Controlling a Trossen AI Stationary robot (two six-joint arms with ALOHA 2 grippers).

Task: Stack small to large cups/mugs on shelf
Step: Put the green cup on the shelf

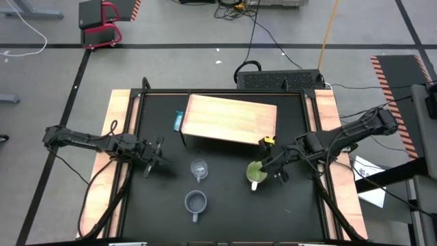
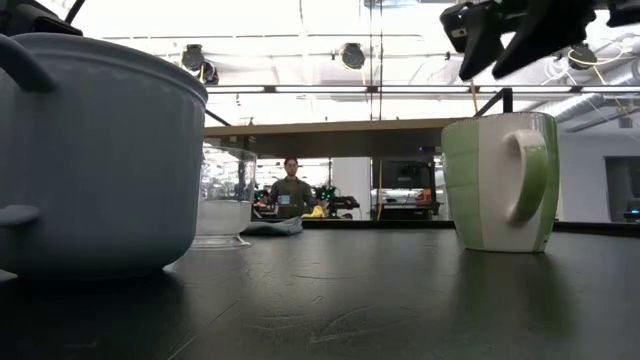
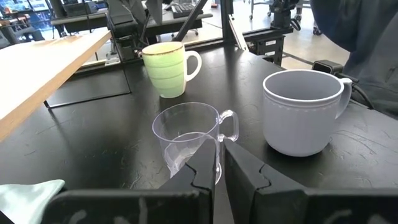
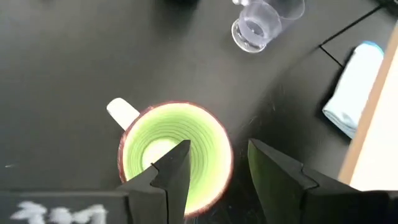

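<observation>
Mugs sit low-centre in the high view: the green mug stands below the shelf's right corner, directly under the right gripper. In the left wrist view the left gripper idles, jaws nearly together, in front of the glass cup and grey mug. In the right wrist view the jaws are apart, straddling the green mug's rim away from its handle.

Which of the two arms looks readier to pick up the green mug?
The right. Its gripper hangs open directly over the green mug, one finger above the mug's inside and one beyond its rim. The left gripper waits across the table, beyond the glass cup.
</observation>
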